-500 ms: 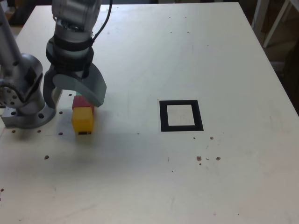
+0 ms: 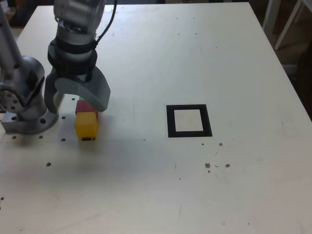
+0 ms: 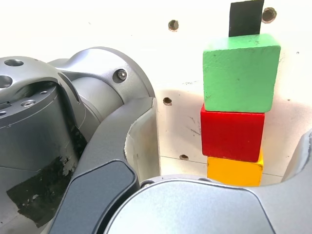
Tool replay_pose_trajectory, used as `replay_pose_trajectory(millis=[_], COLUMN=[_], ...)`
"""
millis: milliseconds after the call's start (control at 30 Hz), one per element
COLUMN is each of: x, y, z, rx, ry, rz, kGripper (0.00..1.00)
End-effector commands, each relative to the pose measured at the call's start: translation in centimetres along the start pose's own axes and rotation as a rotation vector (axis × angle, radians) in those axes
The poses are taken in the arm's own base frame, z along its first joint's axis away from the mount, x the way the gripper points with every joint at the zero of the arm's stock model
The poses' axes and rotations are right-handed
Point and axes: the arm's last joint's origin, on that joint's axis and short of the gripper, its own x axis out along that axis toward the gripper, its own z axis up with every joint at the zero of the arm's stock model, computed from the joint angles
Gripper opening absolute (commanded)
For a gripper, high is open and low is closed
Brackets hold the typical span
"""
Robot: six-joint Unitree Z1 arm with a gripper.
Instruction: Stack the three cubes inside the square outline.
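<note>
Arm point(image 2: 75, 29): silver-grey metal, black band above wrist, black cable at 12 o'clock. Gripper point(image 2: 78, 97): curved grey fingers point(image 2: 95, 92). Round grey base point(image 2: 29, 122), visible screws. Black tape patch point(image 3: 34, 187) on housing.

green cube point(image 3: 241, 73): hidden behind gripper point(image 2: 75, 100) in exterior view | red cube point(image 2: 85, 107): mostly covered there | yellow cube point(image 3: 235, 170): lower part hidden, wrist view
</note>
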Motion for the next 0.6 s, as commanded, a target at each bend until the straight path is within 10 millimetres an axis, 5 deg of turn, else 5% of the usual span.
replay_pose_trajectory(millis=[0, 567], x=[0.1, 1.2], y=[0.0, -0.2], z=[0.0, 1.7], rx=[0.000, 0.013], ry=[0.003, 0.046], rz=[-0.002, -0.012], kGripper=[0.99, 0.97])
